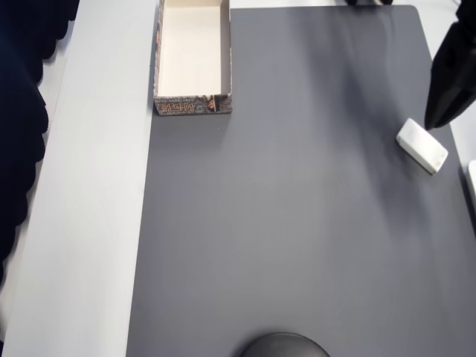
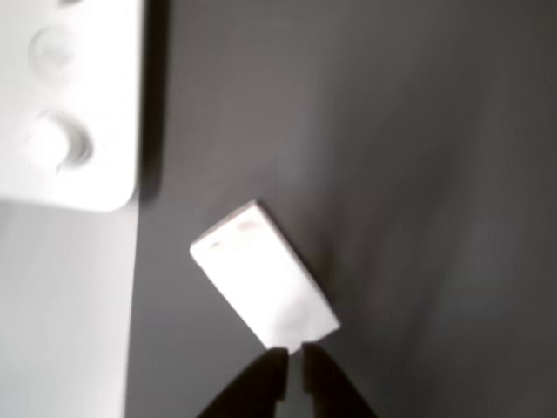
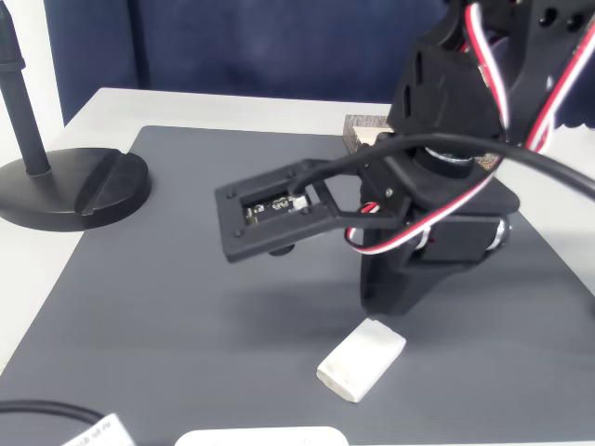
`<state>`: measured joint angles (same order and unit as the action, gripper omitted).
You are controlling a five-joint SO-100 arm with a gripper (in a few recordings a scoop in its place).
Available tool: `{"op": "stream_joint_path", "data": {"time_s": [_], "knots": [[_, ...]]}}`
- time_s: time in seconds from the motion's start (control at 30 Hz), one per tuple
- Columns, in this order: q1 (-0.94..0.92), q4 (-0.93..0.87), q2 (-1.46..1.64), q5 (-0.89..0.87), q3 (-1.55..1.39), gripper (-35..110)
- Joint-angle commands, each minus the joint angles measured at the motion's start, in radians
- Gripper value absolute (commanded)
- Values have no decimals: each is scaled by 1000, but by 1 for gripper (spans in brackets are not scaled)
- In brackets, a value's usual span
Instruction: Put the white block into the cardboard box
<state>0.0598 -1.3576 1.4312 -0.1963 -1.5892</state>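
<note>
Cardboard box (image 1: 192, 59) is sitting empty at the overhead view's top left, well apart from the work. White block (image 1: 422, 146) is lying flat on the grey surface (image 1: 282, 223) at right. The gripper (image 2: 290, 355) is hovering just beside one end, apparently lining up; jaws look nearly closed, holding nothing.

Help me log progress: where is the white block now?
In the overhead view the white block lies on the grey mat's right edge, just below the gripper, far from the cardboard box at top left.
</note>
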Motion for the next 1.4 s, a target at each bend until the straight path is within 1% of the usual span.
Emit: {"op": "stream_joint_path", "data": {"time_s": [0.0,0.1,0.2,0.4,0.9,1.07,1.37], "knots": [[5,-25,5,-216,77,-2],[3,-54,5,-238,77,-2],[0,-75,5,-380,78,-2],[-6,-77,3,-472,81,-2],[-18,-71,-8,-512,95,0],[-21,-67,-8,-545,95,9],[-23,-74,-8,-580,104,18]]}}
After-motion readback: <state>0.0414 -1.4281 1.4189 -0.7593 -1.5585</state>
